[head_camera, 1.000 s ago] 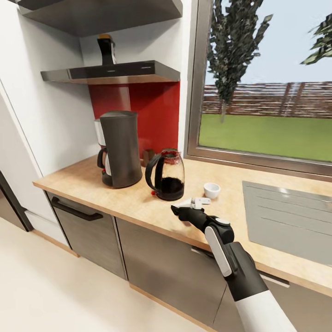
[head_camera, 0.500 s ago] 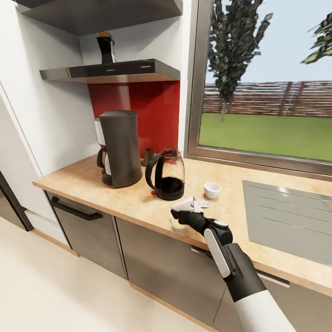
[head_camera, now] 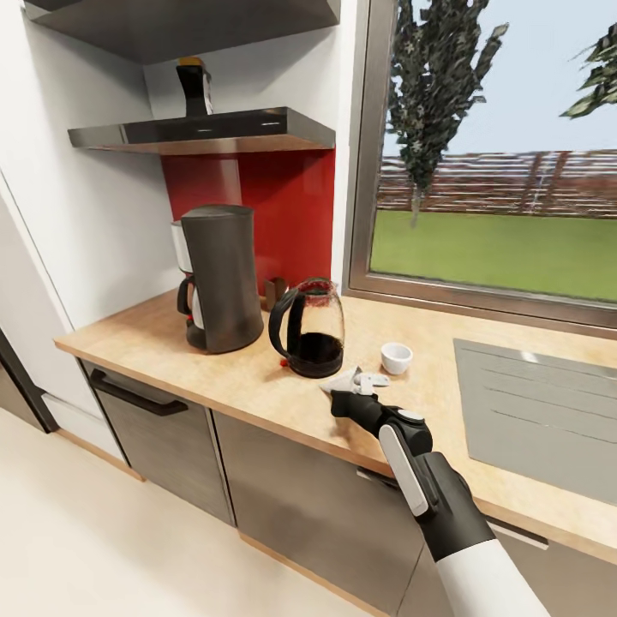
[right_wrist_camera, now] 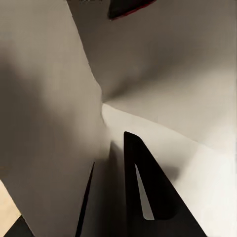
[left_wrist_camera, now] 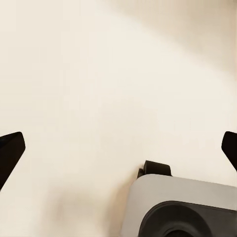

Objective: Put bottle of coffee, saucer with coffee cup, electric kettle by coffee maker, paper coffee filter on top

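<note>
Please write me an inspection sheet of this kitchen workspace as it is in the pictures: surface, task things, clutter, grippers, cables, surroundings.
Surface: kitchen countertop, light wood look, over grey cabinet fronts.
Task things: coffee maker upright on the countertop near the wall; electric kettle upright beside it, apart; coffee cup on the countertop, not on a saucer; bottle of coffee on the kitchen shelf; paper coffee filter at the right gripper, in front of the kettle.
Clutter: small brown thing behind the kettle, too small to identify.
Grippers: right gripper shut on the filter; left gripper open, over pale floor.
Cables: nothing seen.
Surroundings: red backsplash, window, grey sink drainboard.
</note>
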